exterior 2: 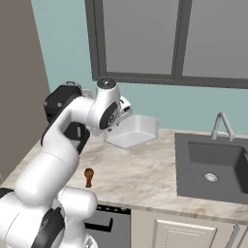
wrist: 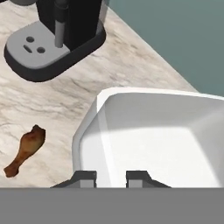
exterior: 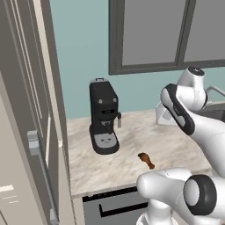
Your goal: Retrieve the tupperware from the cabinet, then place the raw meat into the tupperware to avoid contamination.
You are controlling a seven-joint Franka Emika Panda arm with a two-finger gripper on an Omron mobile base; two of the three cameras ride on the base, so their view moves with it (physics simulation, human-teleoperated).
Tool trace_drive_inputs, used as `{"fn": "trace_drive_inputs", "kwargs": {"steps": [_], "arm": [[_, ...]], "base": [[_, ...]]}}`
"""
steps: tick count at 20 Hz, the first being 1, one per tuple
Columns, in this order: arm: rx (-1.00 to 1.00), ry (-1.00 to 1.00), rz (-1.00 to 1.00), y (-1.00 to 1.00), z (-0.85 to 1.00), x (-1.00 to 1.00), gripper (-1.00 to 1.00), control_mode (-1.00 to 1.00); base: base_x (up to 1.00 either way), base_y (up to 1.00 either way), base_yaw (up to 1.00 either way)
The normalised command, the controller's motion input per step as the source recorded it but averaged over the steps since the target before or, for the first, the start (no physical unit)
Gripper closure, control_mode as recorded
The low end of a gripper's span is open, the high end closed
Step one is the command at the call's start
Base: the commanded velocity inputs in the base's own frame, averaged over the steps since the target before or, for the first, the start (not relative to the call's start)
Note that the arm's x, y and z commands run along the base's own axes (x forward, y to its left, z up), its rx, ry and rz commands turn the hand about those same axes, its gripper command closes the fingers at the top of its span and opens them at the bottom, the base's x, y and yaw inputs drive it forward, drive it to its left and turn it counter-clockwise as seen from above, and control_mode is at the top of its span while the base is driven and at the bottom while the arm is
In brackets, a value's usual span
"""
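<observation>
One tall beige-cream cabinet (exterior: 26, 132) with a slim grey bar handle runs off the left base view's edge, well off to the claw's side, most of it cut away. One marble-patterned stone counter (exterior 2: 145, 174) spreads under the claw, with one dark grey sink (exterior 2: 213, 167) beyond it, its far end cropped. One black coffee machine (exterior: 104, 116) stands past the claw; in the right base view the white arm covers most of it. One white-grey, lidless, rounded-square plastic tub (wrist: 157, 135) sits right at the claw (wrist: 111, 177), the two dark fingertips (wrist: 85, 177) straddling its near wall. Whether the tub touches the counter is hard to tell. One small reddish-brown drumstick of raw meat (wrist: 25, 151) lies on the counter just beside the tub.
</observation>
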Motion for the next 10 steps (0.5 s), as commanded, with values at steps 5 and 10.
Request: {"fn": "trace_drive_inputs", "kwargs": {"steps": [5,10], "arm": [[0.00,0.05,0.00,-0.09,-0.14,0.06,1.00,-1.00],[0.00,0.00,0.00,-0.10,-0.22,-0.06,1.00,-1.00]], "base": [[0.00,0.00,0.00],[0.00,0.00,0.00]]}}
